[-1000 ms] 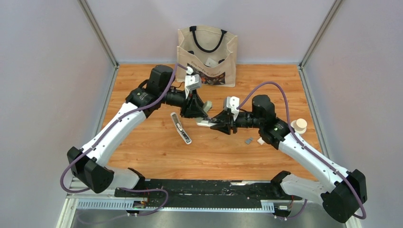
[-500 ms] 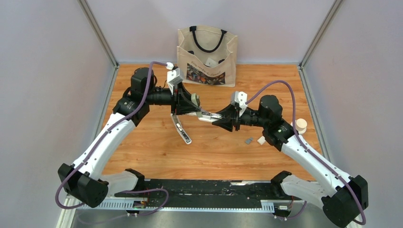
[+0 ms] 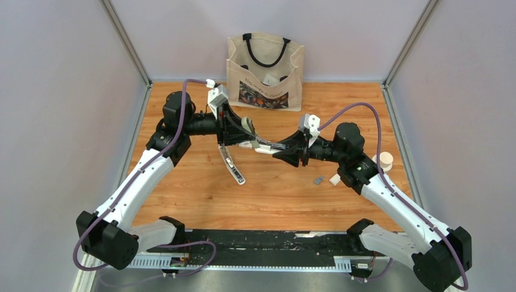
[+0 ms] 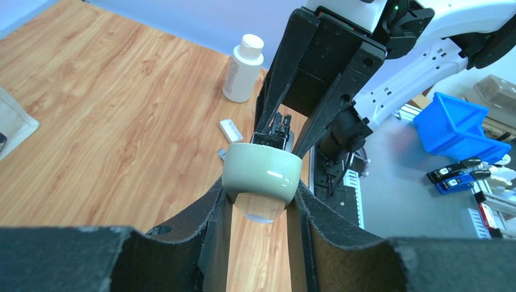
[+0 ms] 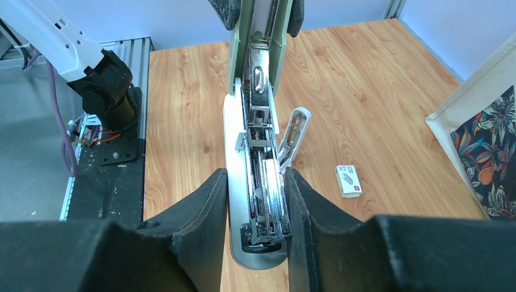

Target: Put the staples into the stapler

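Over the counter (image 3: pixel 201 194), left end effector (image 3: pixel 245 136) and right end effector (image 3: pixel 282 151) pinch the stapler (image 3: pixel 263 146) open; fetching the staples (image 3: pixel 317 180) likely follows, needing one freed.

My left arm (image 3: pixel 137 185) rises from the near edge with its elbow pushed out to the left and its forearm turned inward. My right arm (image 3: pixel 395 198) mirrors it from the other side, so the two wrists point at each other with their tips almost meeting. My left gripper (image 4: pixel 261 204) is closed on the rounded end of a pale green and chrome metal stapler (image 5: pixel 255 182). My right gripper (image 5: pixel 255 210) clamps the opposite end, one finger on each flank.
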Motion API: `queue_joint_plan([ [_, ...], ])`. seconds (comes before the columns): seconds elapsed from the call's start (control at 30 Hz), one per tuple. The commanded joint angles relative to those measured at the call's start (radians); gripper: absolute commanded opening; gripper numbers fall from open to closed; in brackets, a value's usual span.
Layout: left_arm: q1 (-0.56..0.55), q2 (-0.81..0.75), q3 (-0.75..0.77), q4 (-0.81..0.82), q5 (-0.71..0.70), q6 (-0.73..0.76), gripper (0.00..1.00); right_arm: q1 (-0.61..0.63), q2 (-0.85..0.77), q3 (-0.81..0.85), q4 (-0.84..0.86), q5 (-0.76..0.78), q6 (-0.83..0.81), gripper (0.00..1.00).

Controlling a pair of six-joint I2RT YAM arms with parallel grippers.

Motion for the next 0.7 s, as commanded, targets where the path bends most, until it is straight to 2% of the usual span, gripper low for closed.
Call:
queue_joint_plan([
  [0.0,0.051,-0.022,0.018,0.096,-0.028,0.012,0.07,-0.051,-0.026,-0.006,-0.038,0.154,0.04,0.0],
  [0.1,0.052,-0.016,0.014,0.096,-0.025,0.012,0.25,-0.048,-0.026,-0.01,-0.039,0.158,0.028,0.0],
  [0.2,0.046,-0.006,0.014,0.099,-0.01,0.011,0.36,-0.039,-0.026,-0.015,-0.042,0.154,0.016,0.0],
  [0.4,0.009,0.008,0.021,0.044,-0.016,0.073,0.39,-0.01,-0.011,-0.013,-0.053,0.17,-0.012,0.0],
  [0.67,-0.006,0.024,0.035,0.013,-0.011,0.084,0.4,0.0,0.0,-0.009,-0.059,0.182,-0.021,0.0],
])
